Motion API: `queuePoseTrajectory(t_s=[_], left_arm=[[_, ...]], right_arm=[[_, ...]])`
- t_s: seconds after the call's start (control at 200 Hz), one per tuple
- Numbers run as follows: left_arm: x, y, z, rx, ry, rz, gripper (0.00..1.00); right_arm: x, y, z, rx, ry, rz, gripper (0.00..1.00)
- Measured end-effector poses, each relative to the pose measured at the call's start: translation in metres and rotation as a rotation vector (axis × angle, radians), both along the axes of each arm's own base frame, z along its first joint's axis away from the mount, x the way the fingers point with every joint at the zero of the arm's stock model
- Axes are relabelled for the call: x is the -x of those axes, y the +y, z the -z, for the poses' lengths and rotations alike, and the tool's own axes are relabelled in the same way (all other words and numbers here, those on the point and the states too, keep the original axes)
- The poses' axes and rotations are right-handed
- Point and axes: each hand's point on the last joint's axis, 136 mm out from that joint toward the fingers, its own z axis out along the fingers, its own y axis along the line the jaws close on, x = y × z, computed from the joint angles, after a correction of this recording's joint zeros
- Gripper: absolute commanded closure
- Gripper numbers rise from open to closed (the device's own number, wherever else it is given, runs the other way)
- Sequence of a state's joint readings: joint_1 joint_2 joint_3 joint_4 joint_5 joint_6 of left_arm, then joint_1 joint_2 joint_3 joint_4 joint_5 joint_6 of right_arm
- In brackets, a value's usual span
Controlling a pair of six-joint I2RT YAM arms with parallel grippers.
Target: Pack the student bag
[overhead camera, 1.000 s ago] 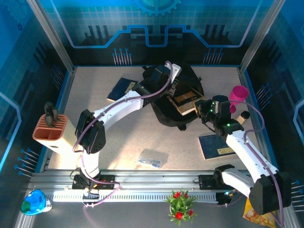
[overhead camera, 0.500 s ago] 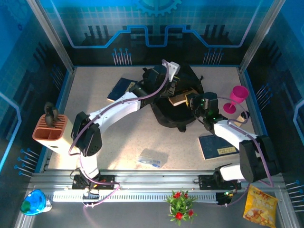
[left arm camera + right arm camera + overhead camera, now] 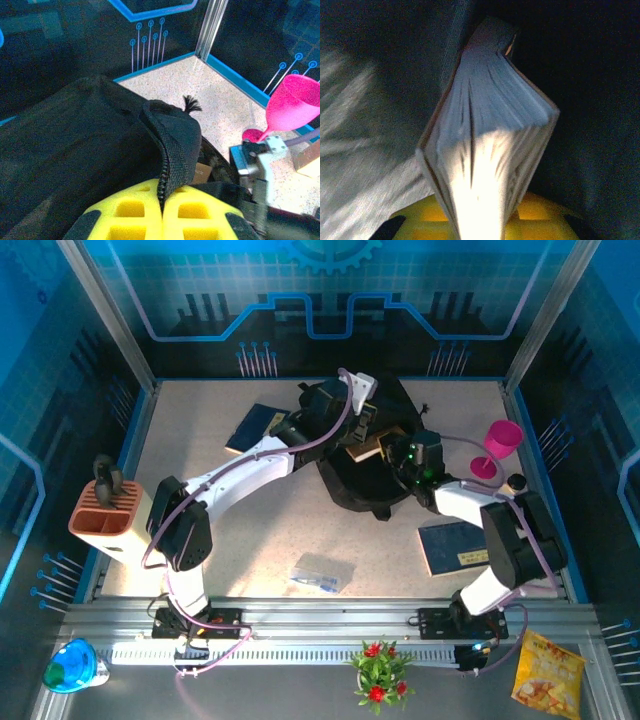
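The black student bag (image 3: 362, 475) lies at the middle back of the table with its mouth held up. My left gripper (image 3: 164, 200) is shut on the zip edge of the bag's flap (image 3: 172, 145), lifting it; from above this gripper (image 3: 352, 420) is over the bag's top. My right gripper (image 3: 480, 227) is shut on a book (image 3: 490, 150), page edges facing the camera, inside the dark bag interior. In the top view the book (image 3: 366, 445) pokes into the opening, the right gripper (image 3: 400, 452) right behind it.
Two dark-blue books lie on the table, one (image 3: 255, 426) back left, one (image 3: 455, 546) front right. A pink goblet (image 3: 497, 445) stands right of the bag. A knife block (image 3: 110, 520) sits far left, a clear packet (image 3: 322, 572) near front.
The right arm has swung left and pushed the book into the bag's opening. The left gripper has stayed on the flap, holding it up.
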State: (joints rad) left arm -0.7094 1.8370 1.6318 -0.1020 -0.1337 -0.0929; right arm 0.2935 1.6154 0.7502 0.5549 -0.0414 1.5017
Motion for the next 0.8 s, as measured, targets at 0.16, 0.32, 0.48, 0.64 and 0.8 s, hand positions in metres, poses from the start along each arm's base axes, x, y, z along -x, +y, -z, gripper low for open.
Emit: queuePoseTrajectory(t_s=[0.16, 0.32, 0.48, 0.64, 0.8], left_arm=[[0.0, 0.0, 0.002, 0.01, 0.016, -0.007, 1.0], [0.001, 0.001, 0.003, 0.021, 0.031, -0.016, 1.0], [0.001, 0.004, 0.008, 0.011, 0.05, -0.022, 1.0], [-0.005, 0.013, 0.011, 0.031, 0.081, -0.058, 1.0], [-0.014, 0.027, 0.017, 0.047, 0.111, -0.1, 1.0]], right_arm=[[-0.023, 0.005, 0.024, 0.052, 0.046, -0.004, 0.89], [-0.044, 0.013, 0.027, 0.069, 0.049, -0.019, 0.73], [-0.044, 0.017, 0.041, 0.094, 0.118, -0.052, 0.56], [-0.027, 0.018, 0.053, 0.133, 0.179, -0.1, 0.42], [0.012, 0.02, 0.028, 0.127, 0.165, -0.199, 0.35]])
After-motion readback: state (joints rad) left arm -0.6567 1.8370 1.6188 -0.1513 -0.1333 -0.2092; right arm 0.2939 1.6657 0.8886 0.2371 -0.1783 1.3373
